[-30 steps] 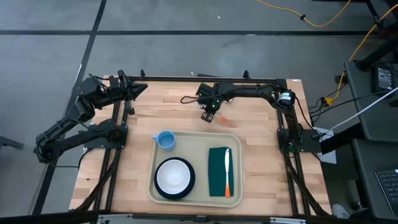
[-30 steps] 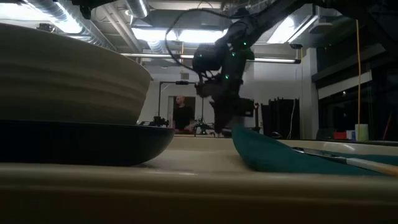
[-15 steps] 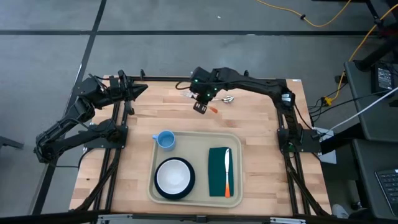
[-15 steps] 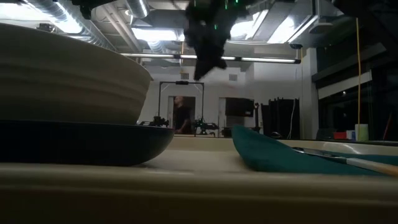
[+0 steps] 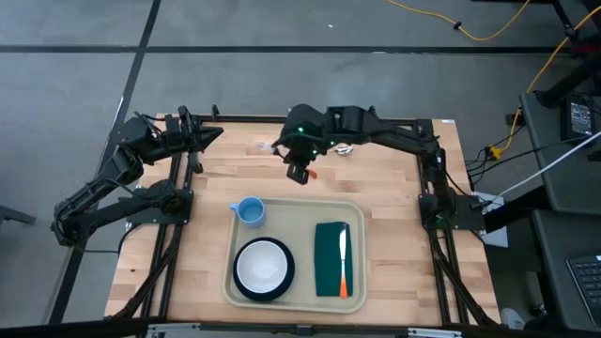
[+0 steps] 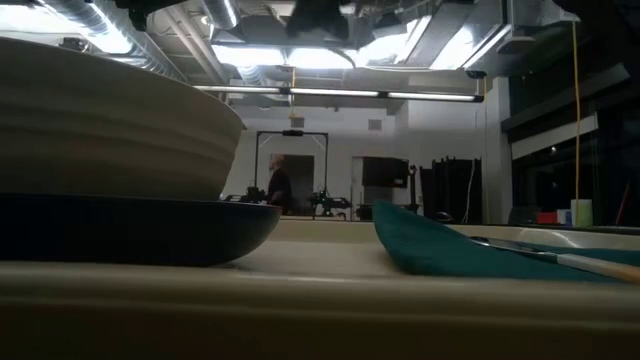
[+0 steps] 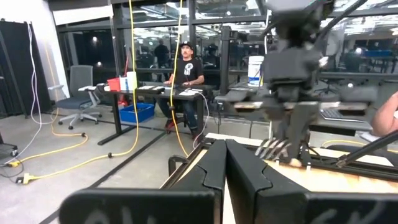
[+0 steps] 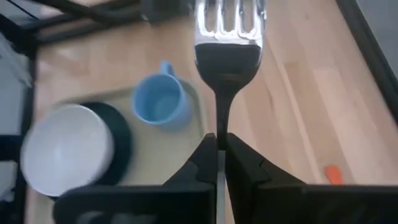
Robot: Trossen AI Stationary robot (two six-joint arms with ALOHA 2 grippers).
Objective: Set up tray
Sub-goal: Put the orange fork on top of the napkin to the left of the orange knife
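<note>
The beige tray (image 5: 354, 208) holds a blue cup (image 5: 249, 211), a white bowl on a dark plate (image 5: 264, 268), and a green napkin (image 5: 331, 258) with an orange-handled knife (image 5: 344, 255) lying on it. My right gripper (image 5: 299, 172) hovers over the bare wood just beyond the tray's far rim and is shut on a metal fork (image 8: 229, 28). In the high view the tines (image 5: 268, 147) point toward the far left. My left gripper (image 5: 211, 134) is shut and waits at the far-left corner. My right gripper pinches the fork by its narrow neck (image 8: 221, 121), just behind the tines, between the two fingers. The fingers lie along the fork, slanting down from the far right. The fork is lifted clear of the table, and its tines (image 7: 273, 149) stick out past the fingertips.
A metal spoon (image 5: 345, 148) lies on the wood near the far edge, right of the gripper. An orange tip (image 8: 334, 175) shows on the table there. Bare wood lies left and right of the tray. A person sits at a desk (image 7: 186, 68) beyond the table.
My right gripper rose off the table with the fork, climbing out of the top of the low view. It moved toward the left edge and ended slightly nearer the tray. The fork went from lying on the wood to lifted clear.
</note>
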